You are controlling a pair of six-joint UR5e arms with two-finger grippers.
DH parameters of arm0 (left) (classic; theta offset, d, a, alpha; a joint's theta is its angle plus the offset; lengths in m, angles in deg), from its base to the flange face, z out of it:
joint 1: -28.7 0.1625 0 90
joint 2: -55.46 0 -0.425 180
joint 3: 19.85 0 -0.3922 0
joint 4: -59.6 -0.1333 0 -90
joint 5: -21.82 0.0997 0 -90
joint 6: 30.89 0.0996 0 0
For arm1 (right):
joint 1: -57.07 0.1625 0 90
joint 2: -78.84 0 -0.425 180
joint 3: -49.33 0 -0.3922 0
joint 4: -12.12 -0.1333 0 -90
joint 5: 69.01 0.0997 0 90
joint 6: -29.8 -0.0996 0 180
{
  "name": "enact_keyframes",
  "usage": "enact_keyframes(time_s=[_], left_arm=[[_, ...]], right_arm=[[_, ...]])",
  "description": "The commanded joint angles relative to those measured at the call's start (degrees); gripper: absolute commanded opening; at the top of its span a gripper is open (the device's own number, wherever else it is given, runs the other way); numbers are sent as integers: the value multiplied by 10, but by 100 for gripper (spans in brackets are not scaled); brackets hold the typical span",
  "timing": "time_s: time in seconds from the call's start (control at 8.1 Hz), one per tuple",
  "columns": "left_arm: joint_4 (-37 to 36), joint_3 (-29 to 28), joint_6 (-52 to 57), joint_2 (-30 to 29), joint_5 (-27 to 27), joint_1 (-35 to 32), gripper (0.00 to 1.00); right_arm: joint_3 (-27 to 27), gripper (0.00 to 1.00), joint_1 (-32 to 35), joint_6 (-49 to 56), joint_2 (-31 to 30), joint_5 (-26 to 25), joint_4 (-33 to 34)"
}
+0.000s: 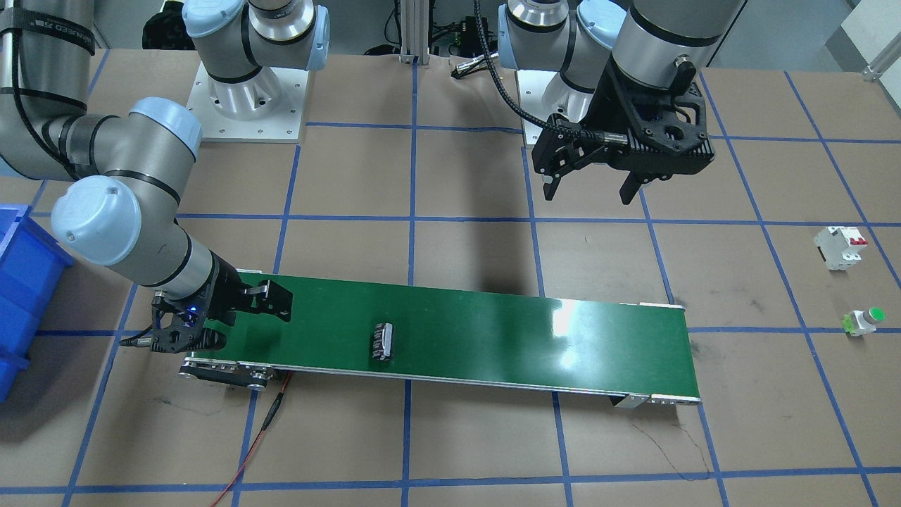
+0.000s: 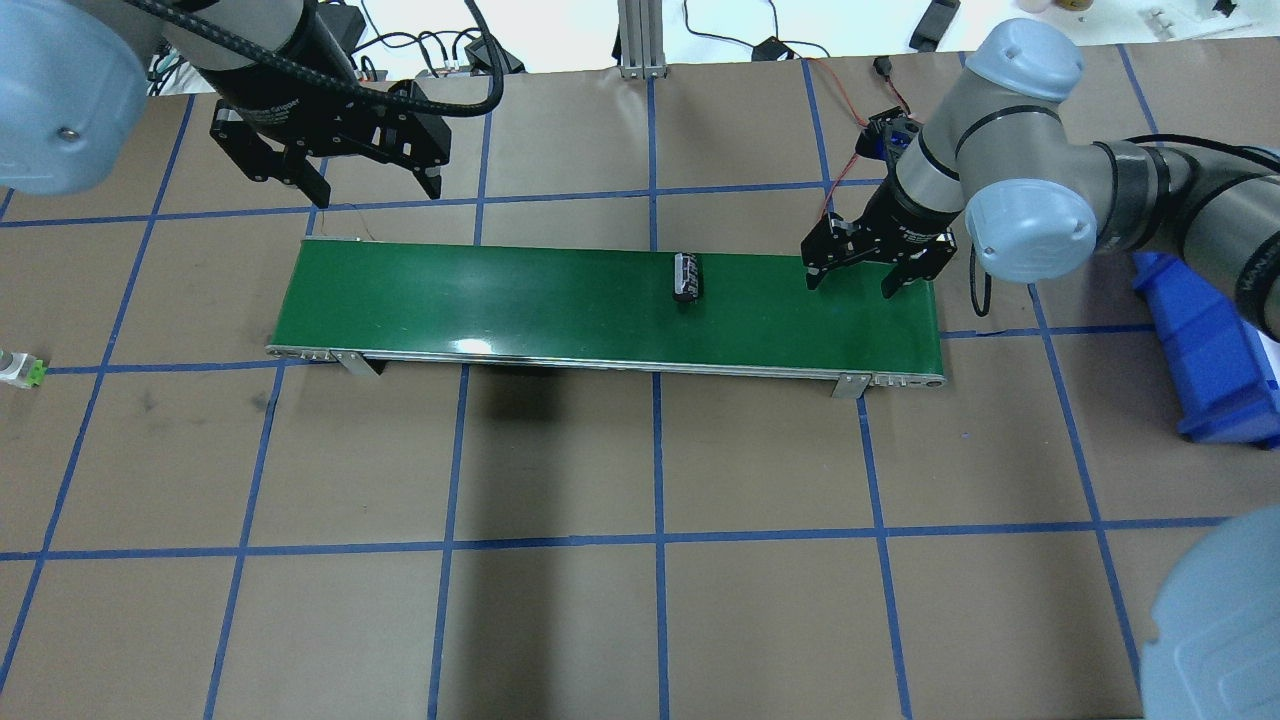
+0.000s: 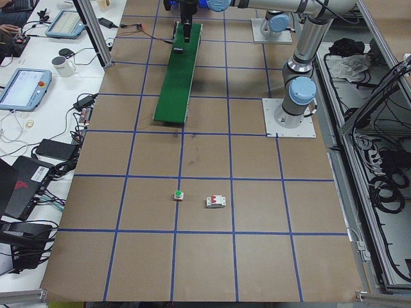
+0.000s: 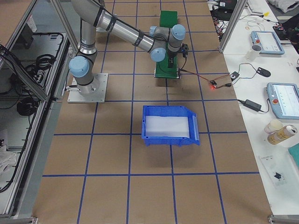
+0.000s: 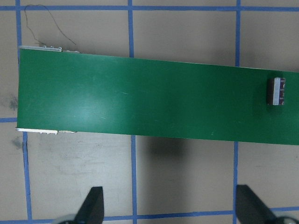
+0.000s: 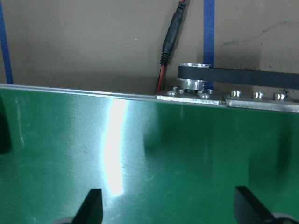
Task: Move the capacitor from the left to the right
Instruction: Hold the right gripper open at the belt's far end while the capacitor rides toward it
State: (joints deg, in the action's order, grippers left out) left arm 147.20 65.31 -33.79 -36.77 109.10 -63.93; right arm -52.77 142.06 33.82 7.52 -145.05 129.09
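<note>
The capacitor point(image 2: 686, 276), a stubby dark cylinder with pale stripes, lies on its side on the green conveyor belt point(image 2: 500, 300), right of the belt's middle. It also shows in the front view point(image 1: 383, 341) and at the right edge of the left wrist view point(image 5: 276, 91). My right gripper point(image 2: 848, 287) is open and empty, low over the belt's right end, a short way right of the capacitor. My left gripper point(image 2: 378, 192) is open and empty, raised behind the belt's left end. Its open fingers point(image 5: 93, 207) frame bare table.
A blue bin point(image 2: 1210, 350) stands on the table right of the belt. A white breaker with a red switch point(image 1: 840, 246) and a green-capped push button point(image 1: 864, 321) lie on the table beyond the belt's left end. A red cable point(image 1: 253, 451) runs from the belt's right end.
</note>
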Motion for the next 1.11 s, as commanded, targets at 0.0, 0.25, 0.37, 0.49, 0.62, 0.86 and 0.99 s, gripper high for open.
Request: enact_keyframes(time_s=[0.0, 0.25, 0.37, 0.49, 0.62, 0.86, 0.99], left_arm=[[0, 0, 0, -1, -1, 0, 100], [0, -1, 0, 0, 0, 0, 100], [0, 0, 0, -1, 0, 0, 100], [0, 0, 0, -1, 0, 0, 100], [0, 0, 0, 0, 0, 0, 100], [0, 0, 0, -1, -1, 0, 100], [0, 0, 0, -1, 0, 0, 100]], right_arm=[[0, 100, 0, -2, 0, 10, 1], [0, 100, 1, -1, 0, 9, 18], [0, 100, 1, -2, 0, 8, 22], [0, 100, 3, -2, -1, 9, 22], [0, 100, 13, -2, -1, 9, 25], [0, 100, 19, -5, -1, 8, 35], [0, 100, 20, -6, 0, 7, 36]])
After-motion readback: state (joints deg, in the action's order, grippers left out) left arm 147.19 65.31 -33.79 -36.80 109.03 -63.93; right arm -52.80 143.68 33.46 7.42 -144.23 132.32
